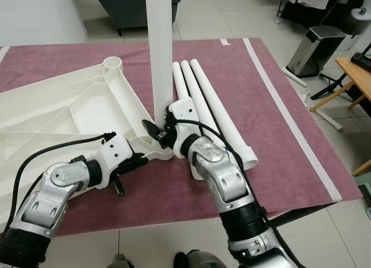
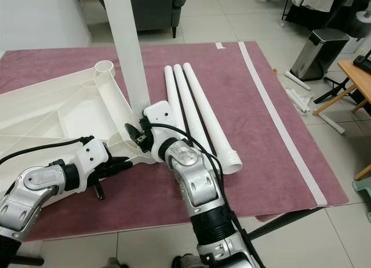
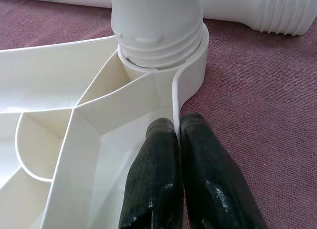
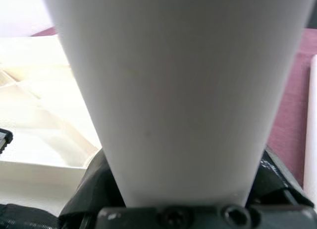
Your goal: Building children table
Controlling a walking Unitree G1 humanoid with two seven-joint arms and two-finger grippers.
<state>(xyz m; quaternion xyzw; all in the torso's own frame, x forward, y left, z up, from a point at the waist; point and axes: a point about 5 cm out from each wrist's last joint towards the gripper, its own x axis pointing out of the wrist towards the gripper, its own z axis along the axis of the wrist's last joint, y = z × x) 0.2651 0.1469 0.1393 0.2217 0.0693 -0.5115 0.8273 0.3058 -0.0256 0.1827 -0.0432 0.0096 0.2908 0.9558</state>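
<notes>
White leg [image 1: 159, 47] stands in your right gripper [image 1: 164, 130], clamped at the tabletop [image 1: 69, 114] corner socket; your left gripper [image 3: 177, 140] pinches that corner's rim.

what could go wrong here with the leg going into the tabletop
The upright leg stands in the corner socket with its threads still showing, so it looks not fully screwed in; if the right claw lets go it may tip. The left claw only pinches the thin rim of the tabletop, which might slip. A falling leg could scatter the three spare legs.
</notes>
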